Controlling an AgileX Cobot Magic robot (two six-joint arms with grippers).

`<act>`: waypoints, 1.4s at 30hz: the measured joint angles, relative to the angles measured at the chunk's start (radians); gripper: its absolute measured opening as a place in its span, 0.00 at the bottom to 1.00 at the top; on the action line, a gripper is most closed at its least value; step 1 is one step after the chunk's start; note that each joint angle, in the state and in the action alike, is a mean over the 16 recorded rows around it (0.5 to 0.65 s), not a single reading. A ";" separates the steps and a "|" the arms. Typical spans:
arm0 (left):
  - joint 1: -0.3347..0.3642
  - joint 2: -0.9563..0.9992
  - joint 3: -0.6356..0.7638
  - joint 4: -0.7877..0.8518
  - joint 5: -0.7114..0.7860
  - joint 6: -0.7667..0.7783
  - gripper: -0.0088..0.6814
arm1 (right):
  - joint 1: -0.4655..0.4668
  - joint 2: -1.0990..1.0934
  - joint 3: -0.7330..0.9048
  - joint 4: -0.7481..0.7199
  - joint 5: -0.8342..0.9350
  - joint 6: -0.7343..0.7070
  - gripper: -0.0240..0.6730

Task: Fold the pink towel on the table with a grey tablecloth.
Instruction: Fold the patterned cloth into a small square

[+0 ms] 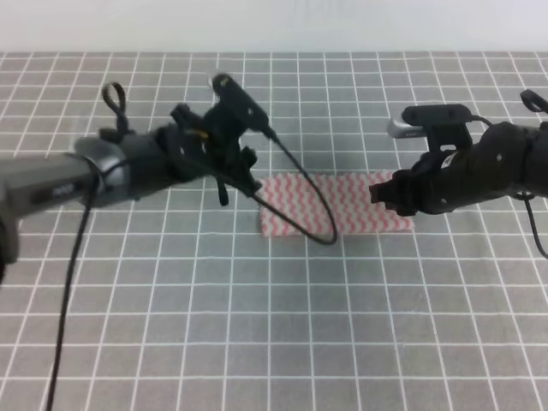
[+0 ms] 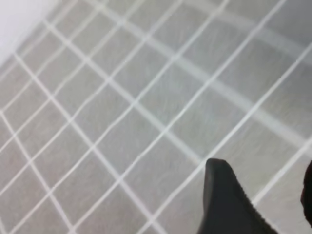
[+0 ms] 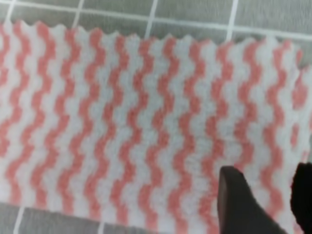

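The pink towel (image 1: 336, 205) lies flat on the grey tablecloth (image 1: 257, 325) as a wide strip with wavy pink and white stripes. My left gripper (image 1: 247, 178) hovers at the towel's upper left corner. In the left wrist view the left gripper (image 2: 265, 207) is open, with only grid cloth (image 2: 122, 122) between its dark fingers (image 2: 224, 195). My right gripper (image 1: 384, 193) is over the towel's right end. In the right wrist view the towel (image 3: 126, 122) fills the frame, and the right gripper (image 3: 270, 204) stands open just above it with nothing pinched.
A black cable (image 1: 312, 214) from the left arm loops down across the towel's left part. The table (image 1: 274, 86) stretches out under the grid cloth on all sides, up to a white wall (image 1: 274, 21) at the back.
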 joint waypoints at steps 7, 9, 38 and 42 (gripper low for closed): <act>0.003 -0.041 -0.042 -0.075 0.218 -0.049 0.19 | -0.023 0.000 0.000 0.017 0.051 0.024 0.39; 0.003 -0.039 -0.054 -0.098 0.279 -0.061 0.13 | -0.033 -0.001 0.000 0.027 0.063 0.027 0.40; 0.005 0.084 -0.081 -0.153 0.446 -0.057 0.01 | -0.075 0.065 -0.099 0.136 0.222 -0.038 0.51; 0.005 0.085 -0.081 -0.152 0.446 -0.060 0.01 | -0.075 0.091 -0.136 0.136 0.261 -0.046 0.51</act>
